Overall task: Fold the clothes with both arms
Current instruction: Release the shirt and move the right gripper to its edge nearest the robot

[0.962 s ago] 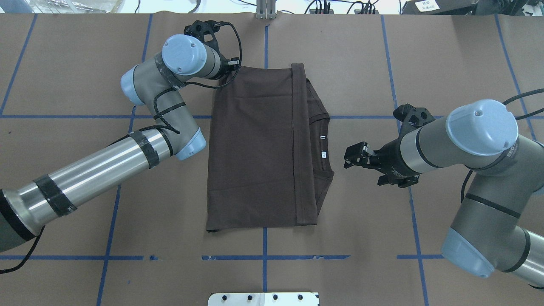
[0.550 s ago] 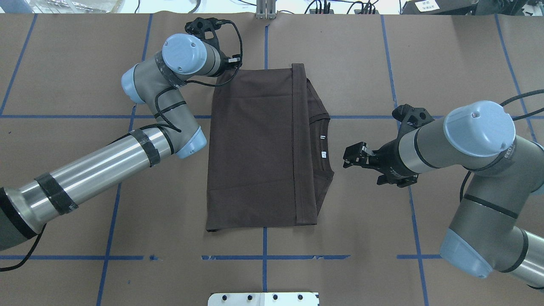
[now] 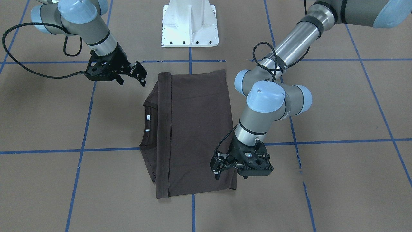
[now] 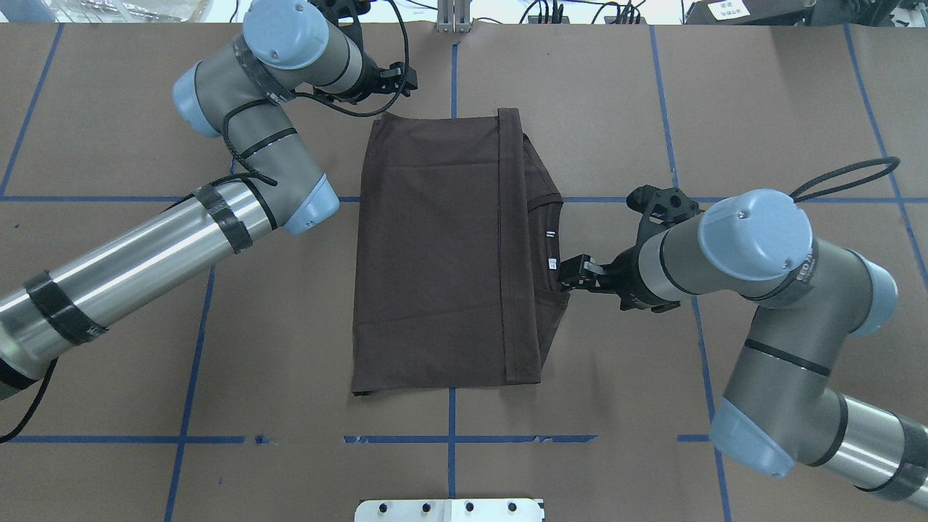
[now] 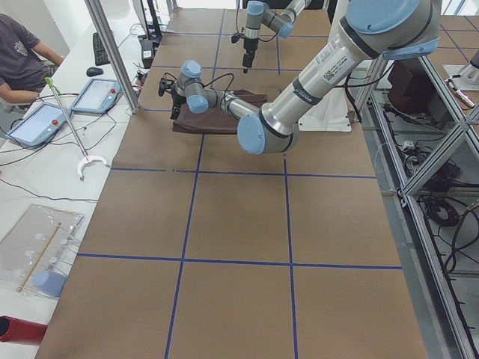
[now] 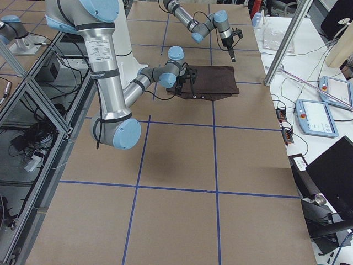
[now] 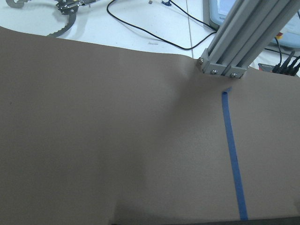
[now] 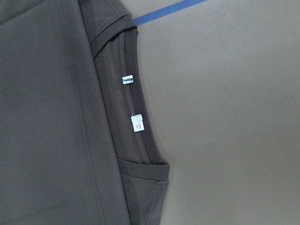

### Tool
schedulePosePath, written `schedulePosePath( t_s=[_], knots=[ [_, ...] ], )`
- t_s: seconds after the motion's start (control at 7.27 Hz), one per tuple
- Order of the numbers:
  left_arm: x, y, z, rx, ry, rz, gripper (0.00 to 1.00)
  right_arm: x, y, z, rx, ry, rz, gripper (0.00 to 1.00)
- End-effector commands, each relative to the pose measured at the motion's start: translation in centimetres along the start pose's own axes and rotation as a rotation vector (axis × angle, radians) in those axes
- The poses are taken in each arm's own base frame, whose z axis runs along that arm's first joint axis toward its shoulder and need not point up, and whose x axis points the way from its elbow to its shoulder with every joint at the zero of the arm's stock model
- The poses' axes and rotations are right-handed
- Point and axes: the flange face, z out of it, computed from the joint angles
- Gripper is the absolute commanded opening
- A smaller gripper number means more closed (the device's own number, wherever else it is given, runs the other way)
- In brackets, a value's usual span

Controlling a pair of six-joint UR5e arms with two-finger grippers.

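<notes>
1. Midway across the brown paper-covered table (image 4: 580, 109), which is crossed by blue tape lines (image 4: 451, 464), the dark grey-brown short-sleeved T-shirt (image 4: 435, 254) lies flat, folded into a rough rectangle. Seen from over the robot's shoulders, its ribbed round collar (image 8: 117, 117) and two small white neck tags (image 8: 137, 123) face right.
2. A stitched hem band (image 4: 511, 254) runs from near to far across the shirt and covers the left part of the collar opening.
3. The black two-finger right gripper (image 4: 573, 274) hangs just right of the collar, toward its near end. Its fingers aim left at the collar, and its jaws are spread with nothing between them. The front-facing view shows it clear of the cloth.
4. The black two-finger left gripper (image 3: 218, 167) sits raised by the shirt's far left corner, jaws apart and holding nothing. From above, it shows beside its own arm's light blue wrist joint.
5. The left wrist camera looks onto bare paper, one tape line and a silver aluminium post (image 7: 239, 42) at the table's far edge.
6. A white metal pedestal (image 3: 190, 25) stands at the near edge, in the centre.
7. Beyond the far edge is a white bench with two blue-framed tablets (image 5: 97, 96), loose black cables and a seated person in a dark top (image 5: 19, 52).
</notes>
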Motion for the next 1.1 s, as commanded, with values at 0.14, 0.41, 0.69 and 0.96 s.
schedulePosePath(
  t_s=[0.14,0.41,0.69,0.96],
  knots=[
    [-2.2,4.1,-11.0,-0.039,-0.037,0.028,1.0,-7.2,2.5,1.7,0.0,0.172,-0.189,1.0],
    [-3.5,5.6,-14.0,-0.048,-0.046,0.026,1.0,-11.1,6.2,4.1,-0.043,0.238,-0.275,1.0],
    [-3.6,5.9,-14.0,-0.049,-0.048,0.028,1.0,-13.1,8.5,7.7,-0.093,0.287,-0.294,1.0],
    [-3.3,7.1,-12.8,-0.071,-0.054,0.034,1.0,-13.1,10.9,9.5,-0.123,0.357,-0.312,1.0]
  ],
)
